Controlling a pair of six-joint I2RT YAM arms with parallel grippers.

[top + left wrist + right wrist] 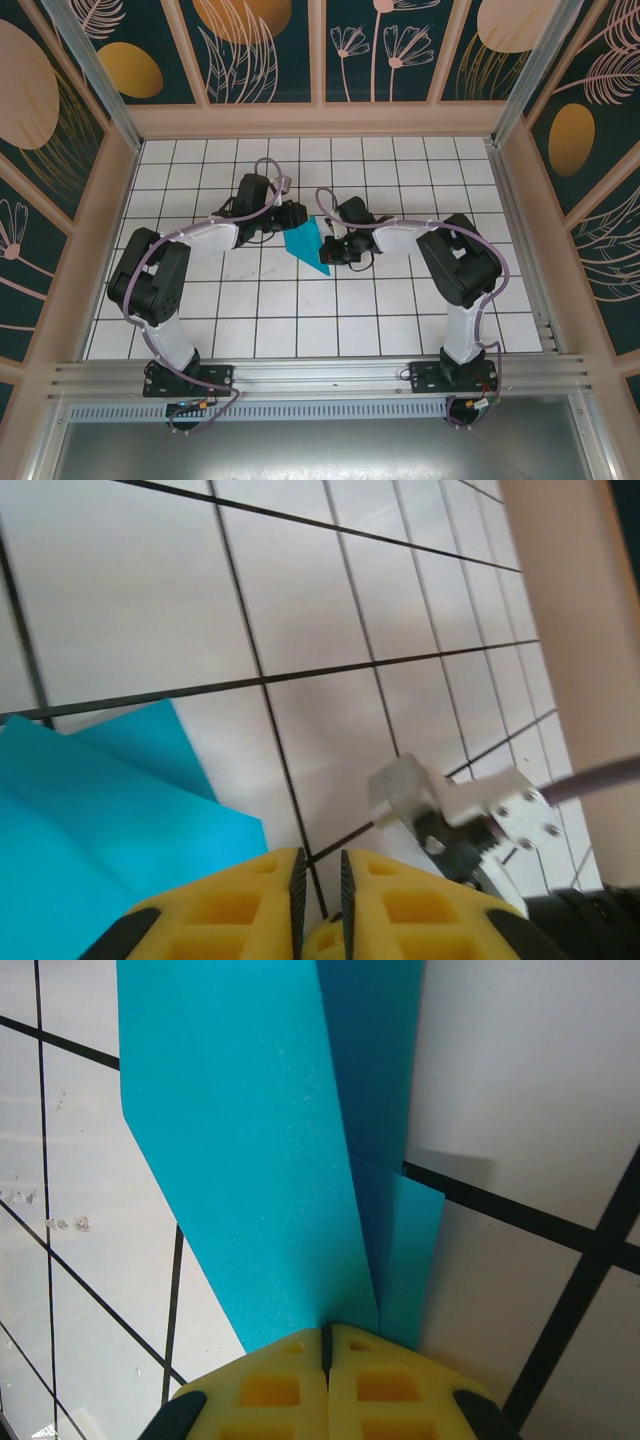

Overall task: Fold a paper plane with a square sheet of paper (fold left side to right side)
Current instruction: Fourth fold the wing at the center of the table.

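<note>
Both arms bend inward. Right gripper point(327, 1332) clamps the folded cyan paper point(250, 1160); left gripper point(322, 860) is slightly parted and empty.

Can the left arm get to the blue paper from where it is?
Probably yes. The left end effector sits right beside the paper, with nothing between them. The right end effector pinches it from the other side.

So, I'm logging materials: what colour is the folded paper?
The paper is plain cyan-teal, clearest in the right wrist view.
</note>
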